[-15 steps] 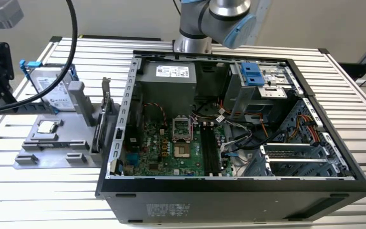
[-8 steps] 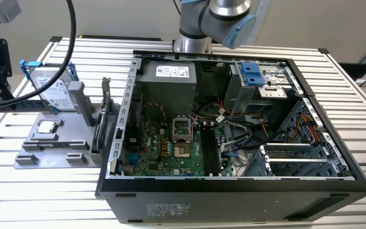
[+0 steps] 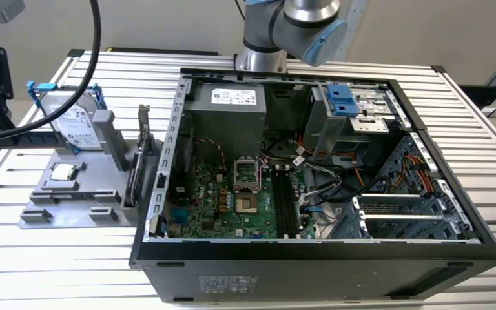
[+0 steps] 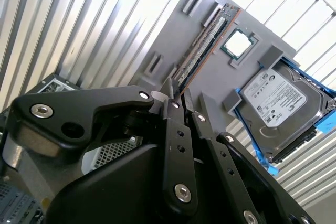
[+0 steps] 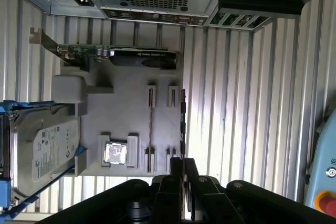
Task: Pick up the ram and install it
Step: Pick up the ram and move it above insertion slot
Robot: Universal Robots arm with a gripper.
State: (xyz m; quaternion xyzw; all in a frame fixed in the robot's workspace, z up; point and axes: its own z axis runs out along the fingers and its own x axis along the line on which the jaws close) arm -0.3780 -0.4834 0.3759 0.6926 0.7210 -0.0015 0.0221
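Note:
The ram (image 4: 206, 39) is a long thin dark stick with chips, held on edge in my gripper above a grey holder plate (image 4: 173, 24). In the first wrist view the ram (image 5: 182, 124) runs along the plate (image 5: 131, 108) straight out from my fingertips. My gripper (image 4: 181, 98) hovers well above the plate at the ram's near end, shut, with the ram between its fingers. In the first wrist view the gripper (image 5: 183, 163) lines up with the stick. The open computer case (image 3: 157, 194) shows the motherboard's long black slots (image 3: 284, 203).
On the holder plate (image 3: 67, 206) lie a hard drive in a blue frame (image 4: 275, 100), a square processor (image 4: 237, 43) and an upright graphics card (image 5: 142, 56). The case stands close beside the plate. All rests on a slatted metal table (image 3: 41, 271).

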